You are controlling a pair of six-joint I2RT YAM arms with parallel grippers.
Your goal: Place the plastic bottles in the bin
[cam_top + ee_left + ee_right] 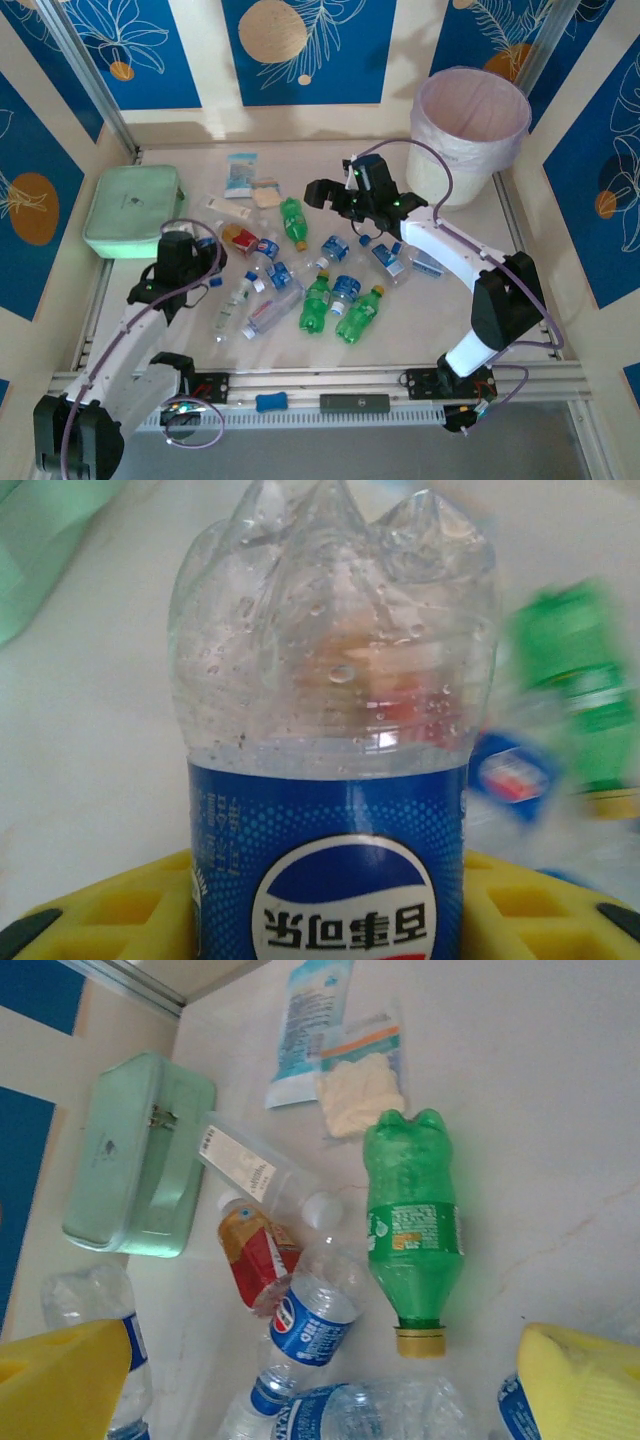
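The left fingers (100, 910) are closed on a clear blue-labelled bottle (330, 680) toward the worktop's (450, 310) left edge. The right fingers (580, 1380) are spread wide and empty above a green bottle (410, 1230). More bottles (316, 300) lie mid-worktop. The bin (490, 160) stands in the far right corner.

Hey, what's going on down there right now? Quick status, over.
Left gripper shut on a Pepsi bottle. Right gripper open, green bottle ahead. Other bottles crowd the table; bin at far right.
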